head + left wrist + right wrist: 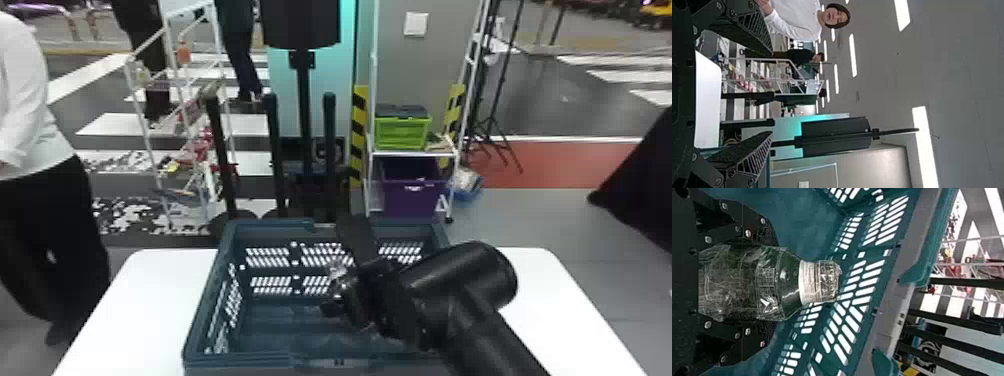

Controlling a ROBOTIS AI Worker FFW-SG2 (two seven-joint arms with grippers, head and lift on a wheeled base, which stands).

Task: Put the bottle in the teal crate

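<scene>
The right gripper [350, 295] is over the interior of the teal crate [200, 325], reached in from the lower right. In the right wrist view the right gripper [770, 284] is shut on the clear bottle [750, 286], one finger on each side, its white cap [819, 282] pointing away from the palm. Beyond the cap stands the slotted wall of the crate [856, 293]. In the head view part of the clear bottle [338, 272] shows at the gripper. The left gripper [768, 94] is open, with nothing between its spread fingers, beside the white table [707, 98].
The crate stands on a white table [150, 295], with table surface on both sides of it. Behind are dark posts [273, 150], a white rack [411, 154] with a green crate [403, 132] and a purple bin [411, 195]. A person stands left of the table.
</scene>
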